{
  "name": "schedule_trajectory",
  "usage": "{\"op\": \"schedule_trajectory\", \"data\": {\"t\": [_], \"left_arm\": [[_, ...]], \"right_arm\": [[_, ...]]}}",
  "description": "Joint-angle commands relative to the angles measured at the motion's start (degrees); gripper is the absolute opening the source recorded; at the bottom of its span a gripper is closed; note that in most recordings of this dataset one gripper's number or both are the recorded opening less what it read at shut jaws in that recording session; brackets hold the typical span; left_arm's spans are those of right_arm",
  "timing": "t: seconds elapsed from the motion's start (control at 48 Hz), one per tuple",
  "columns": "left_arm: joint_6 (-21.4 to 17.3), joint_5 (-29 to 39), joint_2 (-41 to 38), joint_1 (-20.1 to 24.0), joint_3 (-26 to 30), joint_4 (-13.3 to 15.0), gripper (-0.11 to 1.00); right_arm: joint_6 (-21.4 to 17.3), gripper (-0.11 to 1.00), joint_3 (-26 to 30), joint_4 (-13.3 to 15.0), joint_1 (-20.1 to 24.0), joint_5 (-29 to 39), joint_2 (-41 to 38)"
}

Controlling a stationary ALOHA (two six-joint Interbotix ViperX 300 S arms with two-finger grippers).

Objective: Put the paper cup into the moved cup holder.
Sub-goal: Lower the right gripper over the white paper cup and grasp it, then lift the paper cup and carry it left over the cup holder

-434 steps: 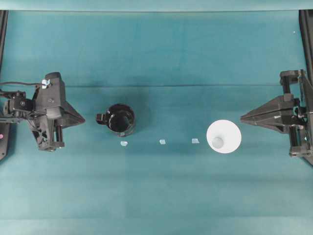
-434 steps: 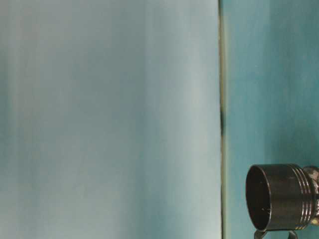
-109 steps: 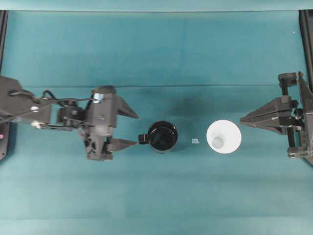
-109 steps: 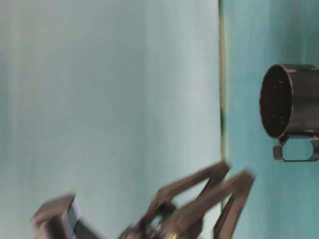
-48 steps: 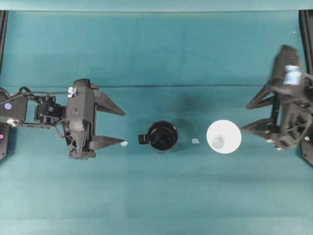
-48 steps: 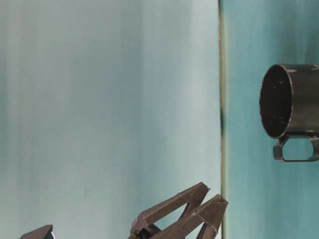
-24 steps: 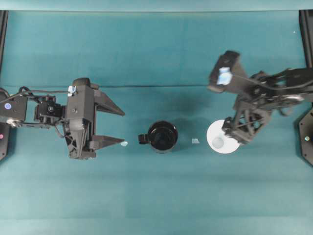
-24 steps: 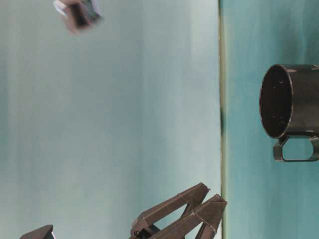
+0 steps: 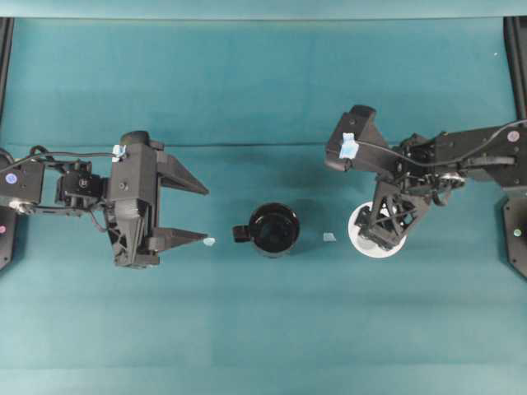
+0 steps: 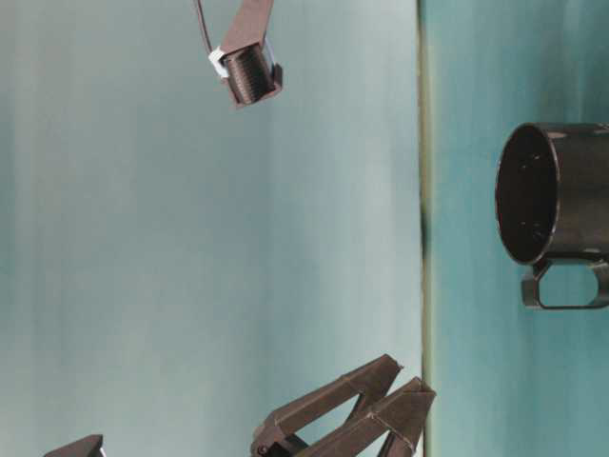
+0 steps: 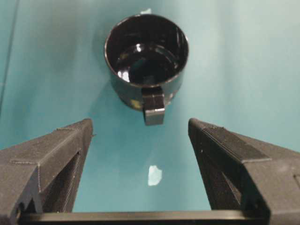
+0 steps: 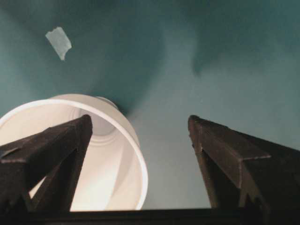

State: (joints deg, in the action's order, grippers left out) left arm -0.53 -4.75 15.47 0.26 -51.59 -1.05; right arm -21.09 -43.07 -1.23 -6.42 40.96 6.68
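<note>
The right gripper (image 9: 380, 234) hangs over the paper cup (image 9: 362, 244) with its jaws spread wide and nothing in them. In the right wrist view, 1 finger (image 12: 51, 154) crosses in front of the cup's open mouth (image 12: 93, 154), while the other finger (image 12: 234, 159) stands over bare cloth beside the rim, so the near side of the cup's rim lies between the 2 fingers. Whether either finger touches the cup cannot be told.

The left gripper (image 9: 193, 212) is also spread wide and holds nothing. Its 2 fingers point toward the cup holder (image 9: 273, 229) but stay apart from it. In the left wrist view, the holder (image 11: 146, 58) sits ahead of the fingertips (image 11: 206, 136), upright, with its stubby handle facing the gripper, and a small scrap of tape (image 11: 154, 175) lies on the cloth between the fingers.

The paper cup stands upright on the teal table (image 9: 263, 329), right of the middle, well apart from the cup holder, which sits near the middle. The holder is empty.

Counted: 1 white paper cup, 1 black cup holder, 2 grippers, and 2 tape scraps visible from overhead, 1 by the left fingertip (image 9: 209, 242) and 1 between holder and cup (image 9: 329, 237).
</note>
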Motion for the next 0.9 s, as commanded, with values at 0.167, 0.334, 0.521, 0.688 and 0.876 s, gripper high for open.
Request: {"op": "schedule_trajectory", "data": {"t": [0.167,0.334,0.521,0.688,0.876], "left_arm": [[0.00,-0.26,0.62,-0.18,0.53,-0.09,0.84],[0.09,-0.26,0.62,-0.18,0.53,-0.18,0.84],[0.09,-0.35,0.62,-0.18,0.53,-0.09,0.84],[0.09,-0.26,0.62,-0.18,0.53,-0.18,0.84],[0.09,-0.35,0.62,-0.18,0.53,-0.18,0.83]], "right_arm": [[-0.44,0.87,-0.35,-0.09,0.09,0.35,0.53],[-0.53,0.57,0.62,-0.18,0.26,0.53,0.53],[-0.35,0.10,1.85,-0.26,0.35,3.25,0.62],[-0.35,0.02,2.02,-0.97,0.44,5.27,1.58],[-0.44,0.02,6.06,-1.49,-0.44,10.02,6.94]]}}
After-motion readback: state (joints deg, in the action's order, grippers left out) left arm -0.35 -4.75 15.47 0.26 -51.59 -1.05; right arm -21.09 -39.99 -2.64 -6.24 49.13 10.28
